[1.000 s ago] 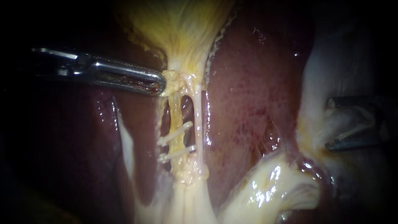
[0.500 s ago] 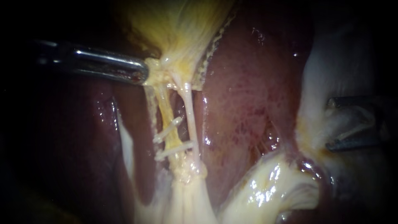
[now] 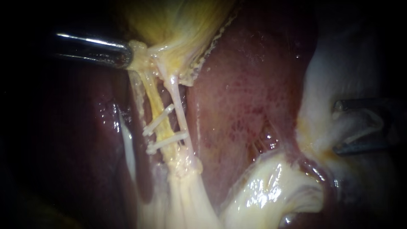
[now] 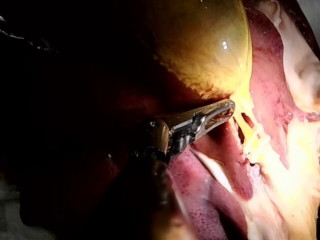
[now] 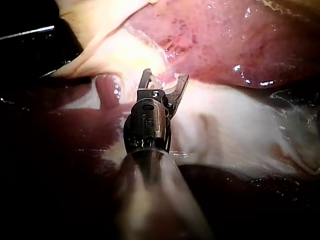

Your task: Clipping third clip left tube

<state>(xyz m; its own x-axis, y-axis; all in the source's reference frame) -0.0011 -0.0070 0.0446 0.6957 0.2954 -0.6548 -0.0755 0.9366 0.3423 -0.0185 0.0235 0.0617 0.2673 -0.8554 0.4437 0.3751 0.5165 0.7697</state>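
Jaws of left instrument [image 3: 127,55] clamped on gallbladder [image 3: 178,21] neck, shaft level, right instrument [image 3: 339,126] jaws spread around an open pale clip [image 3: 360,122]

Dark red, glossy, mottled liver [image 3: 250,93] fills the centre of the endoscope view. Yellow-green, streaky gallbladder [image 3: 178,21] lies above it, narrowing to a stringy neck. In the left wrist view it looks smooth and rounded. Cream-white, wet fatty tissue [image 3: 267,191] is heaped below the liver. Pale whitish membrane [image 3: 339,63] drapes the liver's right margin.
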